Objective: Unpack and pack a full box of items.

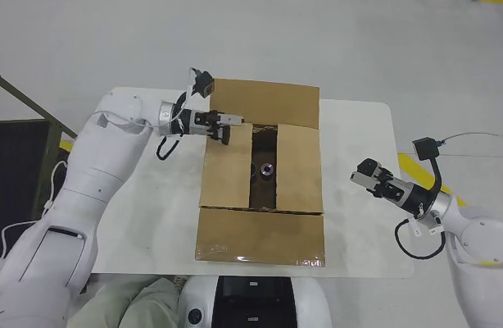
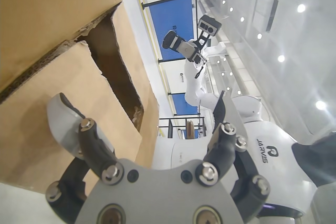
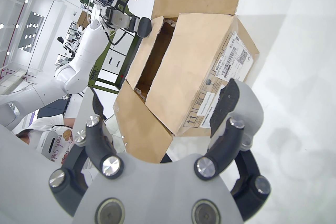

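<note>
Our left tool [image 1: 224, 120] is open at the far left corner of the box [image 1: 299, 168], by the left flap [image 1: 227, 172]. Our right tool [image 1: 368, 178] is open too, well away on the right. We think the flap could get pushed in, or the box could slide, since nothing holds it. The box sits in the middle of the white bench [image 1: 358, 131]. The room has bright lights [image 2: 301, 8] high up.

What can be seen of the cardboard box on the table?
The brown corrugated cardboard box stands upright on the white table. Its far and near flaps lie spread outward; the two side flaps are folded almost shut, leaving a dark gap where a small round item shows. Printed labels sit on one side wall. The left gripper is at one side flap's far corner.
</note>
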